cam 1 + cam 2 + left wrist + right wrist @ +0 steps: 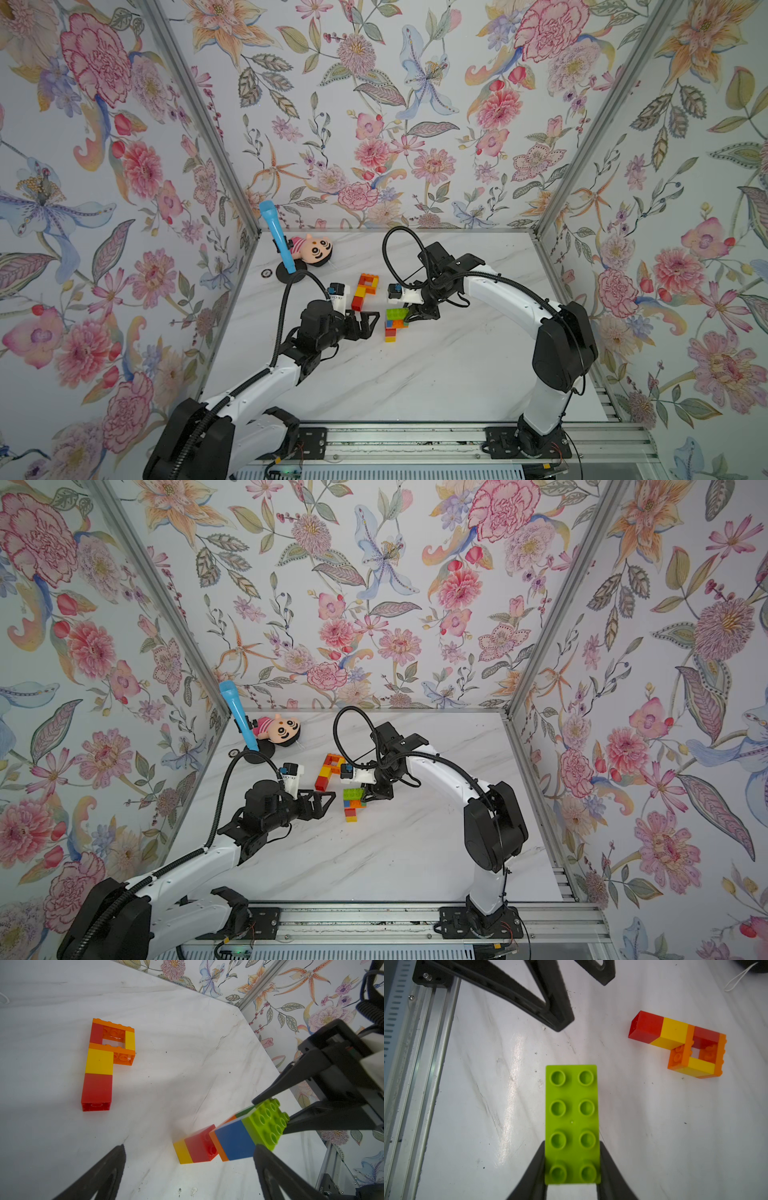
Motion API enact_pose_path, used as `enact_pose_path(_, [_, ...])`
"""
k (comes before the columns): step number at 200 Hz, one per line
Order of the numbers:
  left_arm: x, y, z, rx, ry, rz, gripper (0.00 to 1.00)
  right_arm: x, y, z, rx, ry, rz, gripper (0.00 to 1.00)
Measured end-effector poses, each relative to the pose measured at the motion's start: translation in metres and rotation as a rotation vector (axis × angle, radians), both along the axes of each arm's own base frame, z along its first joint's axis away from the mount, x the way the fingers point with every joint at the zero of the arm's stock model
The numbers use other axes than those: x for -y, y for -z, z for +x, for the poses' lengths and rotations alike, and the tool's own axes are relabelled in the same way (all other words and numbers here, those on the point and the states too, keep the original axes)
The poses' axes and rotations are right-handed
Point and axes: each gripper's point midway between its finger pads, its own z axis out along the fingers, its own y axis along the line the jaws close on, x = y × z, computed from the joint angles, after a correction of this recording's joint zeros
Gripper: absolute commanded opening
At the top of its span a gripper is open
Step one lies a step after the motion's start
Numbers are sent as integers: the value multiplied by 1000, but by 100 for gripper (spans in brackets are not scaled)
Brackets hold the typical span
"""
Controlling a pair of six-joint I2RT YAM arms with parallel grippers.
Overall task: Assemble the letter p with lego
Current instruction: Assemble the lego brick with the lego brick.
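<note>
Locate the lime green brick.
In both top views the lime green brick caps the multicoloured stack, right of the orange-red P, pinched by the right gripper.

The right pincer (572, 1144) clamps the lime-green brick (572, 1105) at one end.

In both top views, the P-shaped lego build (365, 291) lies on the counter (415, 374) at frame centre. The second lego stack (394, 328) lies just below and to the right of it, apart. The left hand (369, 326) sits just left of that stack, and the right hand (409, 316) straddles its upper end. A doll (311, 251) lies at upper left, partly behind a leaning stick (276, 237).
</note>
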Motion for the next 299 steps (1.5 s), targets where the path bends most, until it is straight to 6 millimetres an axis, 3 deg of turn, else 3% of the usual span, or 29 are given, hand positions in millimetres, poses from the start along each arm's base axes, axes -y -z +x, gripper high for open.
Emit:
enact_pose_path(31, [7,-6,0,6,16,-38,97,0,1,0,-1,1,-3,24])
enact_pose_path(103, [26,3,-7,-36,52,-60,92,-3,7,-3,2,-10,-27,24])
enact_pose_path(165, [31,-5,-3,-23,44,-78,85,-7,9,-5,2,-17,-33,24])
enact_pose_path(299, [34,-4,-4,-29,49,-77,79,-2,9,4,-12,59,-51,24])
